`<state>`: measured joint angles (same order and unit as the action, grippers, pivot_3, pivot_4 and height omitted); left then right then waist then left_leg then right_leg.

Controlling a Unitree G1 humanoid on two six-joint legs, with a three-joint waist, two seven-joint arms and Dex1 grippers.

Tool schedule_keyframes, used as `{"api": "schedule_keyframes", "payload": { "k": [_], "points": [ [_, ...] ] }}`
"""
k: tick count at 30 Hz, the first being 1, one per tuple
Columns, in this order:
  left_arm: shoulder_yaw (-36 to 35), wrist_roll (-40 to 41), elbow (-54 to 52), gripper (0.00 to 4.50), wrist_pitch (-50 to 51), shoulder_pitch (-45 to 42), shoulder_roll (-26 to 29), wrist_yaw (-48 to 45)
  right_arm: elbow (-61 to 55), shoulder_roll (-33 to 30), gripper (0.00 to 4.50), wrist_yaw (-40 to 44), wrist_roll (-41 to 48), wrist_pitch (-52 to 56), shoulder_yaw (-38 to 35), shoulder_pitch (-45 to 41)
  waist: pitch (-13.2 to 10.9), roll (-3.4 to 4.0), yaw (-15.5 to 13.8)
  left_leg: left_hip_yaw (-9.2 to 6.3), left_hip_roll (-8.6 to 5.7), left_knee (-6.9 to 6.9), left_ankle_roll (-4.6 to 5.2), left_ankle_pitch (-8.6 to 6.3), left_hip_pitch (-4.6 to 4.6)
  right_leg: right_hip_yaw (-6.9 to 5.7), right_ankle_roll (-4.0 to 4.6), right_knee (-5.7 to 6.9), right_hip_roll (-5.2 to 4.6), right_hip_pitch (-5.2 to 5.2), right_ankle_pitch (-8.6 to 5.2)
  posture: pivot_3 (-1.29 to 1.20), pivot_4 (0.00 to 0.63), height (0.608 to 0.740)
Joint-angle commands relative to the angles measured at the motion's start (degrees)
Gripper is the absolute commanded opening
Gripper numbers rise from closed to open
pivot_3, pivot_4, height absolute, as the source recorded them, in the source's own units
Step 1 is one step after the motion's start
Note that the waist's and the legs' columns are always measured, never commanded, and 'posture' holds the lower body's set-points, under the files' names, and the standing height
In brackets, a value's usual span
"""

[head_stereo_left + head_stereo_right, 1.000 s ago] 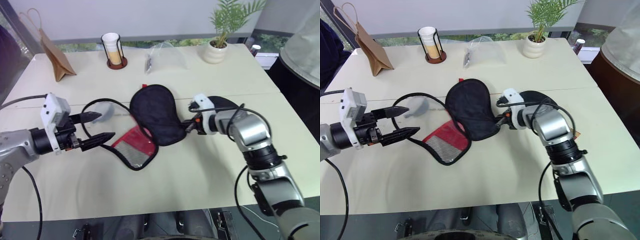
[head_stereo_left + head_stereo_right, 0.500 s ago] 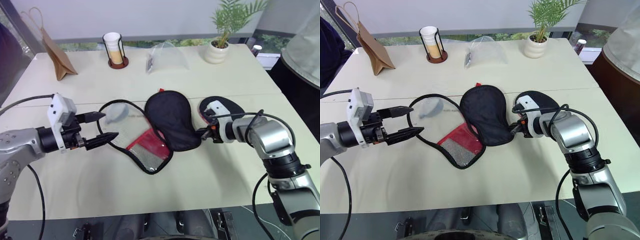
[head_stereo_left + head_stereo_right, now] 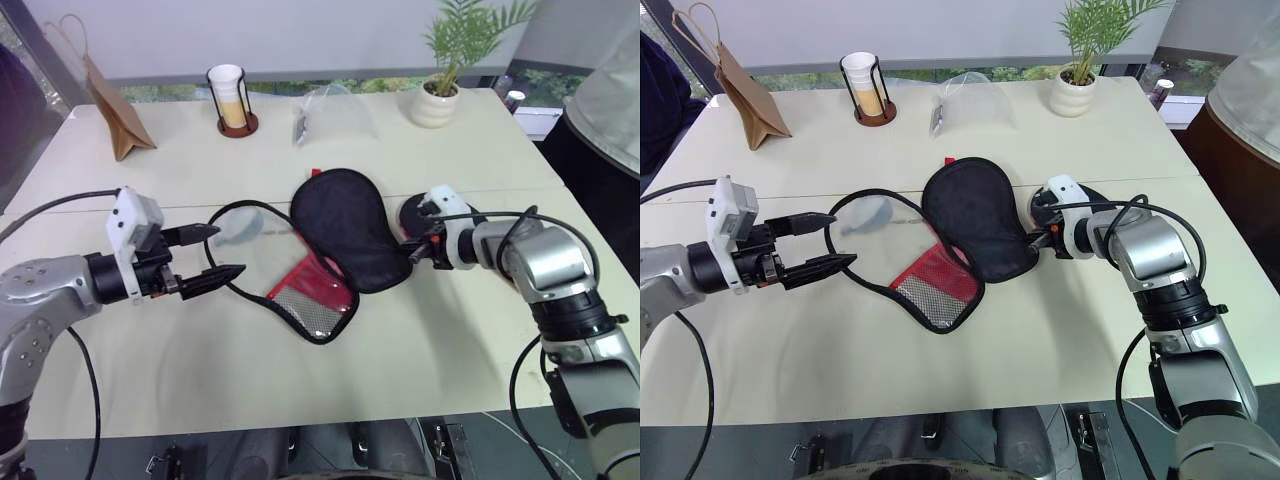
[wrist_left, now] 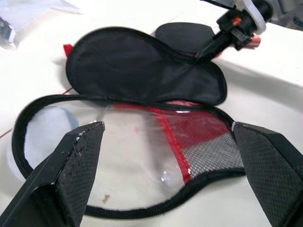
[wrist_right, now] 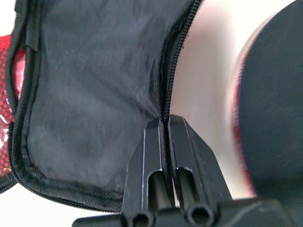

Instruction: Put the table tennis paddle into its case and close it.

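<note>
The case (image 3: 345,225) lies unzipped in the middle of the table, its black flap spread to the right. Its lower half, with the red mesh panel (image 3: 312,295), reaches toward the left. My right gripper (image 3: 415,255) is shut on the case's zip edge (image 5: 166,101) at the flap's right side. The table tennis paddle (image 4: 184,37) lies flat just right of the flap, black face (image 5: 274,94) up, partly hidden behind my right hand. My left gripper (image 3: 222,250) hovers open just left of the case's lower half (image 4: 142,156), touching nothing.
Along the far edge stand a brown paper bag (image 3: 105,110), a cup in a wire holder (image 3: 232,100), a clear plastic bag (image 3: 330,110) and a potted plant (image 3: 440,90). The strip along the near edge of the table (image 3: 300,390) is bare.
My right gripper has drawn the case's edge to the right, and the whole case has slid that way toward the paddle. The left gripper stays open beside it.
</note>
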<state>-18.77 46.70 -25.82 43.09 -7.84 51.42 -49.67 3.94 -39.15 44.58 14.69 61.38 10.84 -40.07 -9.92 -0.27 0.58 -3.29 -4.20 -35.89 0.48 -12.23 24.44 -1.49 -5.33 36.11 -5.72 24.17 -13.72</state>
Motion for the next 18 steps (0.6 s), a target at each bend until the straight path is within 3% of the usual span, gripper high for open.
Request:
{"api": "schedule_keyframes", "payload": {
  "k": [1, 7, 13, 18],
  "points": [
    [-0.3, -0.3, -0.3, 4.50, -1.2, -1.2, -0.3, 0.1, 0.7, -1.1, 0.86, 1.3, -0.5, -1.6, 0.0, -1.8, 0.0, 0.00, 0.0, 0.00, 0.00, 0.00, 0.00, 0.00, 0.01, 0.00, 0.00, 0.00, 0.00, 0.00, 0.00, 0.00, 0.150, 0.734],
    [-0.2, -0.6, -0.4, 4.50, -1.2, -1.2, -0.6, 0.2, -2.0, -3.0, 3.89, 2.9, -0.1, -0.5, -0.2, -1.1, 0.0, 0.00, 0.0, 0.00, 0.01, -0.01, 0.01, 0.00, 0.01, 0.00, 0.00, 0.01, 0.02, 0.01, 0.01, 0.00, 0.150, 0.734],
    [-0.4, -0.7, -0.5, 4.50, -1.1, -0.9, -0.8, -0.2, -4.7, -10.4, 3.89, 5.0, 1.3, -1.2, -6.0, -0.3, 0.0, -0.02, -0.4, 0.00, 0.00, -0.10, 0.04, -0.03, 0.04, -0.02, 0.01, -0.02, 0.00, -0.05, 0.00, 0.00, 0.150, 0.734],
    [0.3, -1.2, 0.2, 4.50, -1.4, -1.6, -0.9, -1.0, -7.6, -19.2, 3.89, 9.1, 1.1, -6.4, -8.8, 6.3, 0.0, -0.03, -0.9, 0.00, 0.02, -0.10, 0.08, -0.05, 0.04, -0.02, 0.02, -0.05, -0.01, -0.05, -0.01, 0.00, 0.150, 0.734]
  ]
}}
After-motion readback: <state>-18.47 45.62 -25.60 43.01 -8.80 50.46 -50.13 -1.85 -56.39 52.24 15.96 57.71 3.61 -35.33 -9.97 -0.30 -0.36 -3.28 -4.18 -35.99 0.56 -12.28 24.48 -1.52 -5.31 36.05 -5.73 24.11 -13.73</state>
